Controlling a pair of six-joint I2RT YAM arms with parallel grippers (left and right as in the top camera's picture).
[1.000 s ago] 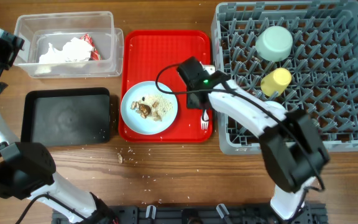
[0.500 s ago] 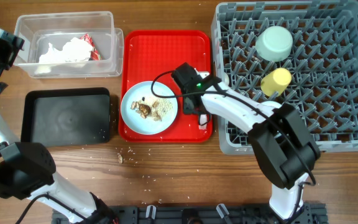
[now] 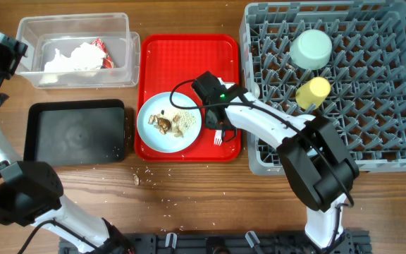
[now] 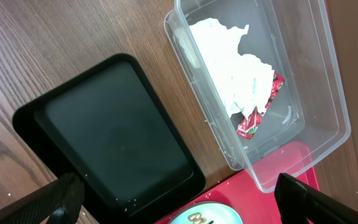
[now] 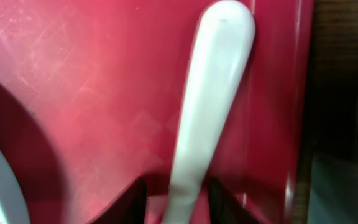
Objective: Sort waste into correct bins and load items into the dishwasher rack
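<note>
- On the bare wood nearest the robot's base, a few brown crumbs (image 3: 138,179) lie just in front of the red serving tray (image 3: 189,56).
- A bit further back, the right gripper (image 3: 216,127) is down on that tray, just right of the light blue plate (image 3: 149,130). The jaws are pulled in narrow, closing around the handle of the white plastic fork (image 5: 211,93), and the tines poke out toward the tray's near edge.
- The plate's got brown and whitish food scraps (image 3: 169,122) piled on it.
- Left of the red tray sits the black tray (image 3: 76,130).
- Behind that, the clear plastic tub (image 3: 27,28) holds the crumpled white napkin (image 4: 232,68) with the red-and-white wrapper (image 4: 257,115) up against it.
- The left gripper (image 4: 178,186) hovers off the tub's left end, fingers spread wide with nothing between them.
- Over on the right, the grey dishwasher rack (image 3: 316,161) has the yellow cup (image 3: 313,92) lying on its side, and the pale green bowl (image 3: 311,48) upside down just behind it.
</note>
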